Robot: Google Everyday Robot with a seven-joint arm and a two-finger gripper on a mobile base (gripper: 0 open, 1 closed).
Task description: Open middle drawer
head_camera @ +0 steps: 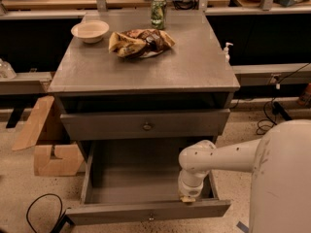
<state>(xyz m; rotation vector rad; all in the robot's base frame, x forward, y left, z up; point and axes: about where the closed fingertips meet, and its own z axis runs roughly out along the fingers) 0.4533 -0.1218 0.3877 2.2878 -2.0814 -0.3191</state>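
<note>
The middle drawer of the grey cabinet is pulled far out, showing a plain grey, empty inside. Its front panel faces me at the bottom, with a small round knob at its centre. My gripper points down at the end of the white arm. It sits just inside the drawer's front right corner, close behind the front panel. Above the open drawer, a taller drawer front with a larger knob is nearly closed, with a dark gap over it.
The cabinet top carries a white bowl, a crumpled snack bag and a green can. A cardboard box lies on the floor to the left, and a black cable lies at front left. My white body fills the right.
</note>
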